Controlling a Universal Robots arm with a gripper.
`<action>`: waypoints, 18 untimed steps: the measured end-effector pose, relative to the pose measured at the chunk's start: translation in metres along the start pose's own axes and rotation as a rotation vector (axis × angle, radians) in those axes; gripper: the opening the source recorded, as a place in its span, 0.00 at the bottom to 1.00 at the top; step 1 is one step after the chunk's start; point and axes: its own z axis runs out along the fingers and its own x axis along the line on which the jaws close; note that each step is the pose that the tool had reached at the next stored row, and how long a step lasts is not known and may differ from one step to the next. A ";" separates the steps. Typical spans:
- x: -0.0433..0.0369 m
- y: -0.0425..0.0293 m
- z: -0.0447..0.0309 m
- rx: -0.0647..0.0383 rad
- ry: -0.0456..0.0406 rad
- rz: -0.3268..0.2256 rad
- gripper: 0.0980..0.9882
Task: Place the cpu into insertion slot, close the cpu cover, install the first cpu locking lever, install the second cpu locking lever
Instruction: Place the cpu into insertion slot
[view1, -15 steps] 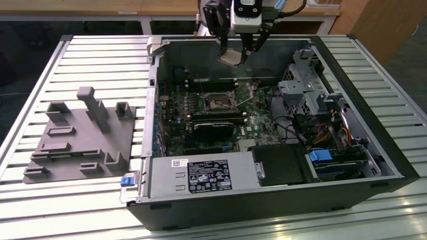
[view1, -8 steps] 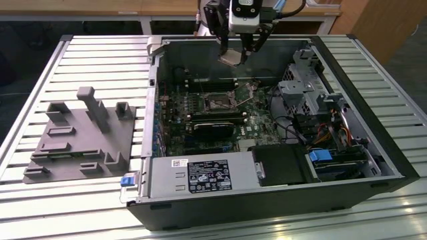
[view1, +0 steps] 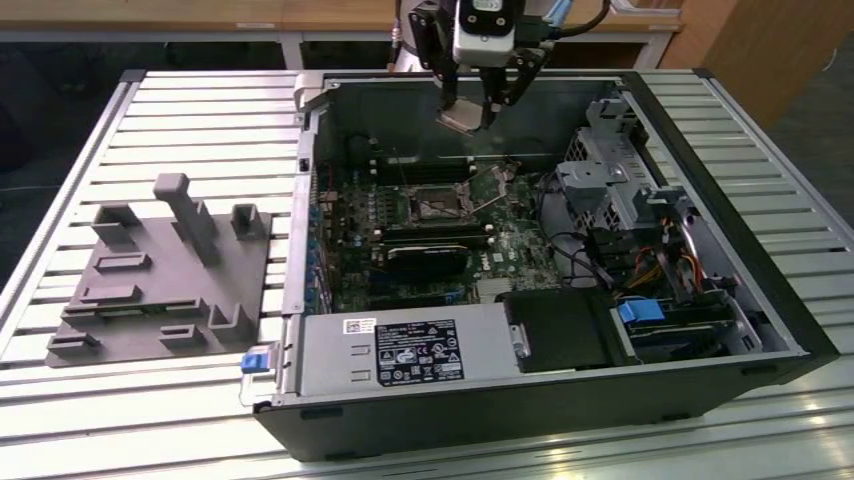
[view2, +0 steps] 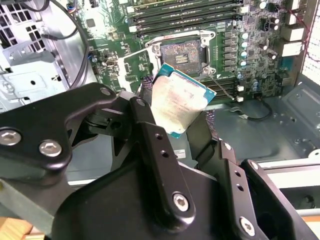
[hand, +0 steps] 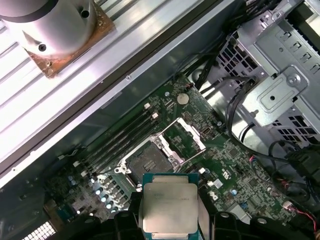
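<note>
My gripper (view1: 470, 110) is shut on the cpu (view1: 461, 119), a flat square chip with a pale metal top, gripped by two opposite edges. It hangs tilted above the back of the open computer case. The chip sits between the black fingers (view2: 145, 112) in both wrist views, cpu (view2: 177, 102) and cpu (hand: 170, 207). Below it on the green board lies the insertion slot (hand: 147, 161), dark, square and uncovered, also at slot (view2: 181, 54) and slot (view1: 434, 205). The cpu cover (hand: 186, 139) stands swung open beside the socket. A thin lever rod (view2: 224, 86) runs along one side of the socket.
The case walls (view1: 310, 200) surround the board. Long memory slots (view2: 185, 15) lie just past the socket. A black block (view1: 427, 262), a drive cage (view1: 614, 190) with cables and a power supply (view1: 400, 350) crowd the case. A grey fixture (view1: 160, 270) sits on the slatted table at the exterior view's left.
</note>
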 end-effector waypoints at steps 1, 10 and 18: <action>0.0000 0.0000 0.0002 0.000 -0.0007 0.009 0.48; 0.0000 -0.0002 0.0017 -0.002 -0.0092 0.102 0.48; 0.0000 -0.0003 0.0026 -0.003 -0.0156 0.174 0.48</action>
